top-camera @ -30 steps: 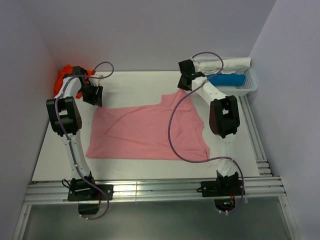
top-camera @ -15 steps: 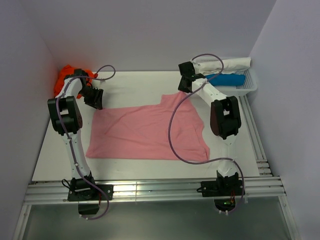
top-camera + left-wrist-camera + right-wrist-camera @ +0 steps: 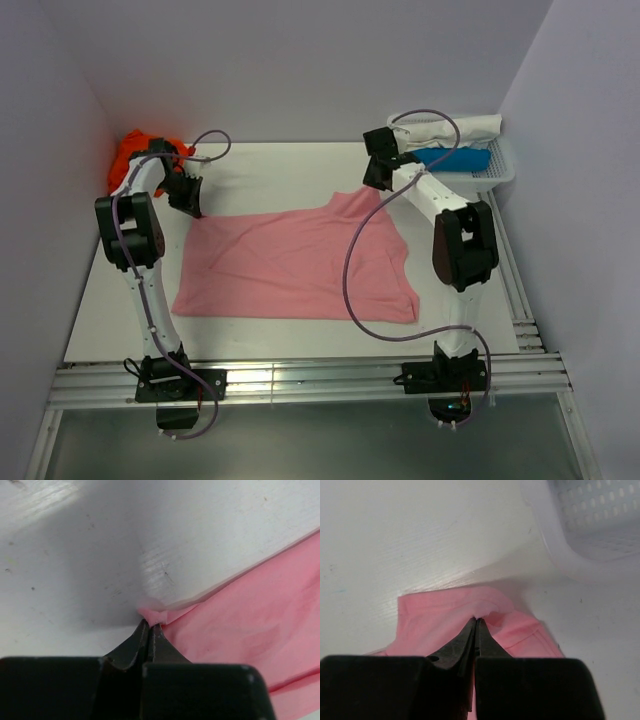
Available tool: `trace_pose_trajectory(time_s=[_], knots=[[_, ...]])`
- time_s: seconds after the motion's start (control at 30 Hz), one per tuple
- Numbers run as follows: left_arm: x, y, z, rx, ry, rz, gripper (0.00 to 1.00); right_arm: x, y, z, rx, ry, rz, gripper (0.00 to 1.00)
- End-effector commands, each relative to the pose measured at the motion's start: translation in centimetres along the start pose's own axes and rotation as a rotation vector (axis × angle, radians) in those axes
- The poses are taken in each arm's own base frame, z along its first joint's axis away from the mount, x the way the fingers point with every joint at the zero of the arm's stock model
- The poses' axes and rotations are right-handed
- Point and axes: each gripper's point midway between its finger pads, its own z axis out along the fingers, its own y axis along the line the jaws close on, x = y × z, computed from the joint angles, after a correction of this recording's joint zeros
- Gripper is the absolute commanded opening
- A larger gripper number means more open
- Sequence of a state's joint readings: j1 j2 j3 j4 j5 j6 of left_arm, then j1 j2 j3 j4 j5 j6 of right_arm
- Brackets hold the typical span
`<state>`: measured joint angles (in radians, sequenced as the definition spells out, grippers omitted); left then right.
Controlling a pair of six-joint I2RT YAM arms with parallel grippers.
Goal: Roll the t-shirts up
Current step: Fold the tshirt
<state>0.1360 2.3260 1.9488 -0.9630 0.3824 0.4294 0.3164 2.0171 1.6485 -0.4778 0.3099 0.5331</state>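
The light pink cloth t-shirt point(image 3: 290, 265) lies flat on the white table point(image 3: 270, 165), its far edge pulled straighter than a second ago. The left gripper point(image 3: 149, 625) is clenched on its far left corner, and the right gripper point(image 3: 476, 620) on its far right edge. A crumpled bright orange t-shirt point(image 3: 135, 150) sits beyond, far left.

Both arms reach forward with their wrists bent down. The left gripper point(image 3: 149, 626) has its jaws pressed together, pinching a corner of the pink t-shirt point(image 3: 250, 630) at the tips. The right gripper point(image 3: 476, 621) clamps a fold the same way.
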Motion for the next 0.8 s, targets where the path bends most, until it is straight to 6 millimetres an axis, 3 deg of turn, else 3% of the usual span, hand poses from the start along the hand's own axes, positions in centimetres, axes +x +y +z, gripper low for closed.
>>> trace_pose_trajectory(time_s=[0.0,0.13,0.23,0.53,0.77], knots=[[-3.2,0.6,-4.2,-0.116,-0.124,0.034,0.0,-3.6,0.0,-3.7,-0.021,-0.123,0.031,0.0],[-2.9,0.9,-5.0,-0.157,-0.121,0.038,0.0,-4.0,-0.7,-6.1,-0.04,-0.158,0.056,0.0],[-2.5,0.5,-5.4,-0.154,-0.115,0.049,0.0,-3.2,-1.4,-7.4,-0.044,-0.163,0.065,0.0],[-0.4,-0.9,-6.5,-0.122,-0.07,0.097,0.0,1.2,-4.3,-11.3,-0.029,-0.147,0.099,0.0],[2.3,-2.7,-7.2,-0.081,-0.021,0.148,0.0,5.9,-6.7,-12.7,-0.016,-0.09,0.148,0.0]])
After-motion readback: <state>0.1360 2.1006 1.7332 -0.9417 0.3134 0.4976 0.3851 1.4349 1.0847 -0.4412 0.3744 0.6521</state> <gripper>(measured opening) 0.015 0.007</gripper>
